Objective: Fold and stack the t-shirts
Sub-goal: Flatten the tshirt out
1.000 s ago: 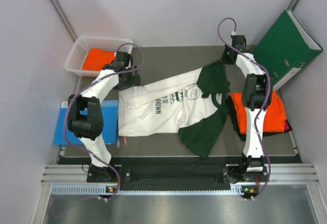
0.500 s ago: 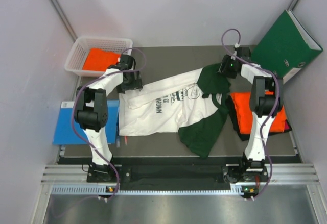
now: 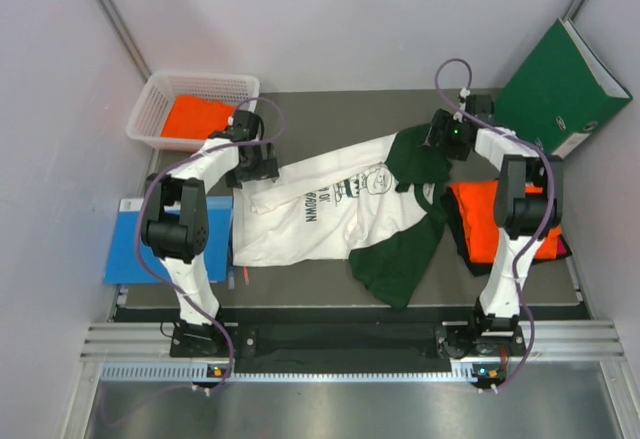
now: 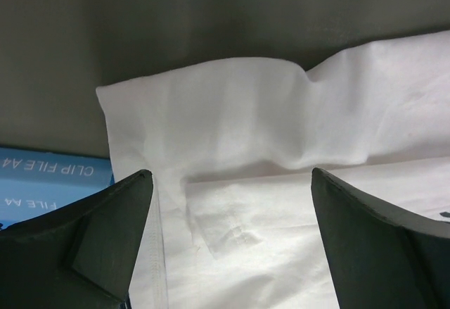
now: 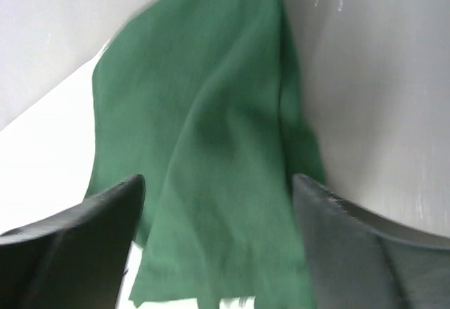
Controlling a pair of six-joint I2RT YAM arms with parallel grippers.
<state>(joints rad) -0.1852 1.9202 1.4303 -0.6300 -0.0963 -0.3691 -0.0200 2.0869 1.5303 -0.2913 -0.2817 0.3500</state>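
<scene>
Left gripper (image 4: 228, 175) hung open over the white t-shirt (image 3: 320, 209), ten o'clock; right gripper (image 5: 218, 179) gaped above its green sleeve (image 5: 211, 112), two o'clock. Corners wanted even pinches.

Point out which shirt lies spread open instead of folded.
The white t-shirt with green sleeves, sprawled mid-table. The orange shirt in the basket and the orange one on the right pile are compact bundles.

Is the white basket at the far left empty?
No, an orange shirt lies inside the white basket.
</scene>
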